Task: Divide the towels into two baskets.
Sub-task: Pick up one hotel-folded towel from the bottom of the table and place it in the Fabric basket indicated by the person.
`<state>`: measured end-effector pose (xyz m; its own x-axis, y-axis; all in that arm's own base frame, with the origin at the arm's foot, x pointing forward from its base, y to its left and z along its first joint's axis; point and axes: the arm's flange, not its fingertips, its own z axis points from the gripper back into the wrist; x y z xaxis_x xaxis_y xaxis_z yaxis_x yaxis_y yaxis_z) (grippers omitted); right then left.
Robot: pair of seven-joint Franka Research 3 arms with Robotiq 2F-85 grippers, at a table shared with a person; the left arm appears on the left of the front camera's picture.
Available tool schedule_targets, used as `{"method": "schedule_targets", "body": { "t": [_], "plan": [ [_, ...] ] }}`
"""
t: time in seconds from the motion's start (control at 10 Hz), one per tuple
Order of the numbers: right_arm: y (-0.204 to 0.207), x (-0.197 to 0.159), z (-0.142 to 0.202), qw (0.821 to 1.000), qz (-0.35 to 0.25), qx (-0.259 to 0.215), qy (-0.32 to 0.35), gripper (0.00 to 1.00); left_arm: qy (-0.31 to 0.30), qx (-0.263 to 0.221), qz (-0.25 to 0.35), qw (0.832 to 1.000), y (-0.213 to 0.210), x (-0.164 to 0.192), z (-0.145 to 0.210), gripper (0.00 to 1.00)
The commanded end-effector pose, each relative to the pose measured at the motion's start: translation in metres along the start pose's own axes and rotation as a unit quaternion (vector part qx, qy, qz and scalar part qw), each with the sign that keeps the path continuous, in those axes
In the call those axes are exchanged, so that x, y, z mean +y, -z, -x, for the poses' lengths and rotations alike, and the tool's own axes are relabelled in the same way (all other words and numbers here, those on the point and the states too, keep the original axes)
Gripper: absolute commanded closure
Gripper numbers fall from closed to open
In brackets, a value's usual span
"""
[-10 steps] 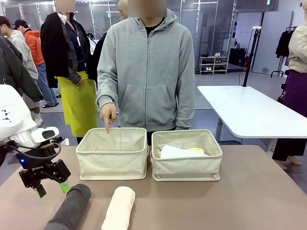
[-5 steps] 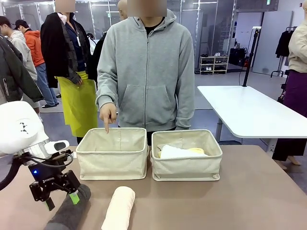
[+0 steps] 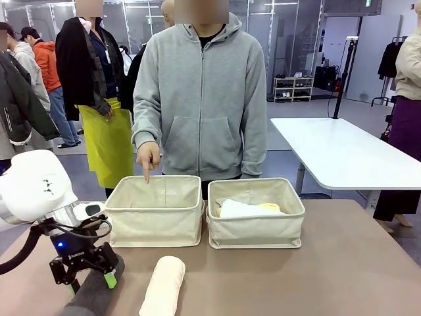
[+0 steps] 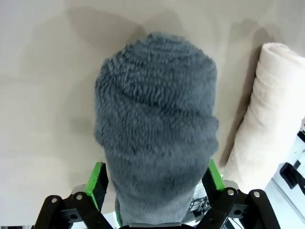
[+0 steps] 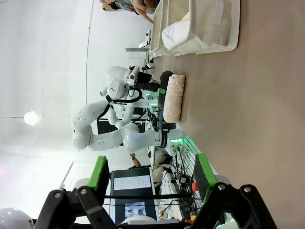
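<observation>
— Brown worktop [image 3: 329, 276] fills the lower half of the front view, with people standing in a bright hall behind. What sits on it?

— Two beige canvas baskets stand side by side at mid-frame, almost touching. The right-hand basket [image 3: 256, 230] holds the white towel [image 3: 238, 209], with the pale yellow towel [image 3: 270, 207] just beside it.

— And the other two towels?

— They lie on the worktop below the left-hand basket [image 3: 154, 224]. The cream towel [image 3: 162, 284] is at lower centre. The dark grey towel [image 3: 91, 296] lies to its left and runs off the bottom edge. The two rolls are near each other but apart.

— Where is the left claw?

— The left claw [image 3: 84, 273] is at the lower left of the front view, down over the upper end of the grey roll. In the left wrist view its jaws are spread wide. One green pad stands on each side of the roll, which runs up the middle of the frame. I cannot tell whether the pads touch the terry.

— And the right claw?

— The right claw [image 5: 151, 174] rises from the bottom edge of the right wrist view. Its jaws are apart with nothing between them.

— Is the person doing anything?

— A person in a grey hoodie stands at the far side. The person's hand [image 3: 148, 157] points one finger down at the rear rim of the left-hand basket.
</observation>
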<state>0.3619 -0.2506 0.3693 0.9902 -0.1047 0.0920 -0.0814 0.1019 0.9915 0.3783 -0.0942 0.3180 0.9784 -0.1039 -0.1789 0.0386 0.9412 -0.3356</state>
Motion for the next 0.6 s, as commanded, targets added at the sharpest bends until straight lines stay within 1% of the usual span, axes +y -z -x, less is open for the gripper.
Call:
{"method": "schedule_targets", "body": {
  "t": [0.0,0.1,0.4,0.5],
  "plan": [
    [0.0021,0.0053,0.0013,1.000,0.010,0.001,0.009,0.10,-0.015,-0.022,-0.014,1.000,0.0213,-0.0035,0.0231,0.00],
    [0.0021,0.0053,0.0013,1.000,0.010,0.001,0.009,0.10,-0.013,-0.019,-0.015,1.000,0.0239,-0.0037,0.0232,0.00],
    [0.0021,0.0053,0.0013,1.000,0.010,0.001,0.009,0.10,-0.020,-0.023,-0.035,0.999,0.0232,-0.0058,0.0243,0.27],
    [0.0021,0.0053,0.0013,1.000,0.010,0.001,0.009,0.10,-0.018,-0.023,-0.037,0.999,0.0234,-0.0061,0.0255,0.38]
  ]
}}
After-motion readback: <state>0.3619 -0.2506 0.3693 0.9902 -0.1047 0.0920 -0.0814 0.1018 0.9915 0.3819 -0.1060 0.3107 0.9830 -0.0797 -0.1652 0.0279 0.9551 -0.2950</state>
